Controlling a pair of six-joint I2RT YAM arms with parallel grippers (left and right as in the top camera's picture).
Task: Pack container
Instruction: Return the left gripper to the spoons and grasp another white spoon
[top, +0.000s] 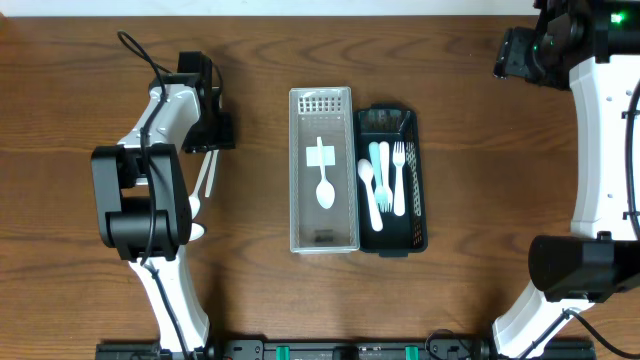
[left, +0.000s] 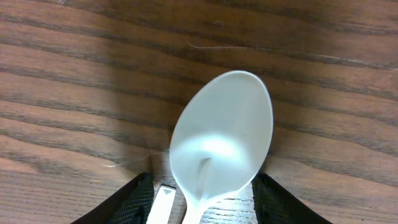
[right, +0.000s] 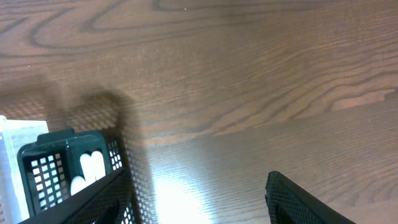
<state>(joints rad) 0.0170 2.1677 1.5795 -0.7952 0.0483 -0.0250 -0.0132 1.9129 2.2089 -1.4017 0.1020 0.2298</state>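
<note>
left gripper (left: 202, 182) flanked spoon (left: 221, 140), hold unclear | right gripper (right: 198, 177) gaped empty | you risked spoon slipping off-centre short of container (top: 340, 130)

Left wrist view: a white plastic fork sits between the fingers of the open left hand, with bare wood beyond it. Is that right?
One thing is wrong: it is a white plastic spoon, not a fork. The left wrist view shows its rounded bowl between the fingers of the open left hand, with bare wood of the table beyond it.
</note>
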